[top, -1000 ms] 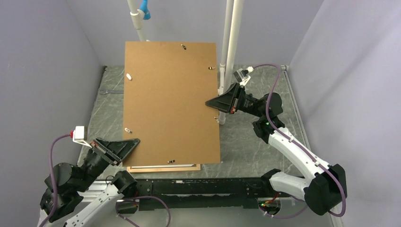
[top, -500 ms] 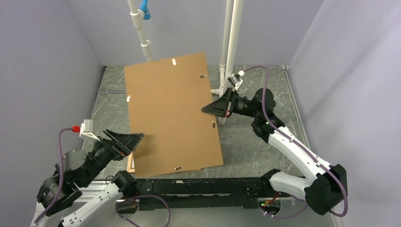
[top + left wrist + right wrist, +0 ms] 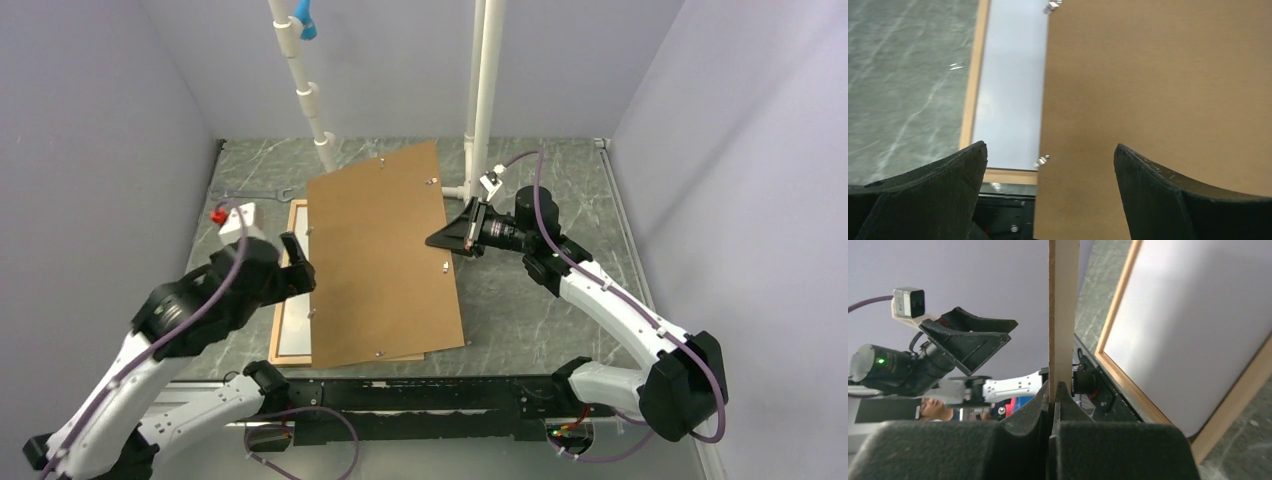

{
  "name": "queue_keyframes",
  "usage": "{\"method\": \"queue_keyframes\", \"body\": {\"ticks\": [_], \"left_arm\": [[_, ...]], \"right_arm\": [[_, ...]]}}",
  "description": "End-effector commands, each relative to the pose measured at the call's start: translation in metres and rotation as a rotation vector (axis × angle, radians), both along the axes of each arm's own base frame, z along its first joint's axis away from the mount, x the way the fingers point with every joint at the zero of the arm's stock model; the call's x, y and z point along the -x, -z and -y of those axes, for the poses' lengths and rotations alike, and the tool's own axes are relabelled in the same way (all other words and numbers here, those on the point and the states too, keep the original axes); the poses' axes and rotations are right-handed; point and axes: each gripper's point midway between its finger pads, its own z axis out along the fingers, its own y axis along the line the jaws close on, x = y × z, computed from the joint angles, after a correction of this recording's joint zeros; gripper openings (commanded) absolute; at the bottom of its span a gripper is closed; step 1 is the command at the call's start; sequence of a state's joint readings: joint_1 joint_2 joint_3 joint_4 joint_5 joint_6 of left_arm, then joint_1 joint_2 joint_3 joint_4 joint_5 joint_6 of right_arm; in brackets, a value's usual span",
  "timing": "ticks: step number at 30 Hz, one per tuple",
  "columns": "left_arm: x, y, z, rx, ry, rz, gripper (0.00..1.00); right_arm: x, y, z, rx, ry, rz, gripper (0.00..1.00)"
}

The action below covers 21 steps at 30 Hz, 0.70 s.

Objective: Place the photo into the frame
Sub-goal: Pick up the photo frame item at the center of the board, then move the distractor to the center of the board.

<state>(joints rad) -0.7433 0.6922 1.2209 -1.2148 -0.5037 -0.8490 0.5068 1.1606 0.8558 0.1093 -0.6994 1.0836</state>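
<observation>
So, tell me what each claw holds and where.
The right claw pinches the brown board by its right edge; the left claw is open, holding nothing.

Photo (image 3: 1010, 90) lies flat, white side up, in frame (image 3: 971, 90).

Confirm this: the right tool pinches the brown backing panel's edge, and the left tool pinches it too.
Not quite. The left tool is open, gripping nothing, as the left wrist view shows. The right tool does pinch the edge of the backing panel.
</observation>
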Motion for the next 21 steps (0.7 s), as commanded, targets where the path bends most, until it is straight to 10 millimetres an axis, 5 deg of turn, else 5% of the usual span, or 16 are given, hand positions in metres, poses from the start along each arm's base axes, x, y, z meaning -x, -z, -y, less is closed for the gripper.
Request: {"method": "queue_keyframes", "body": {"ticks": [1, 10, 21], "left_arm": [[-0.011, 0.032, -0.015, -0.216, -0.015, -0.119, 0.99], [-0.056, 0.098, -0.008, -0.129, 0.054, -0.265, 0.99], [-0.081, 0.184, -0.054, 0.109, -0.058, -0.417, 0.99]], "right_arm": [[-0.011, -0.005, 0.001, 0.029, 0.040, 0.025, 0.00], [-0.019, 0.017, 0.010, 0.152, 0.093, 0.006, 0.00], [-0.039, 0.040, 0.030, 0.256, 0.208, -0.013, 0.00]]}}
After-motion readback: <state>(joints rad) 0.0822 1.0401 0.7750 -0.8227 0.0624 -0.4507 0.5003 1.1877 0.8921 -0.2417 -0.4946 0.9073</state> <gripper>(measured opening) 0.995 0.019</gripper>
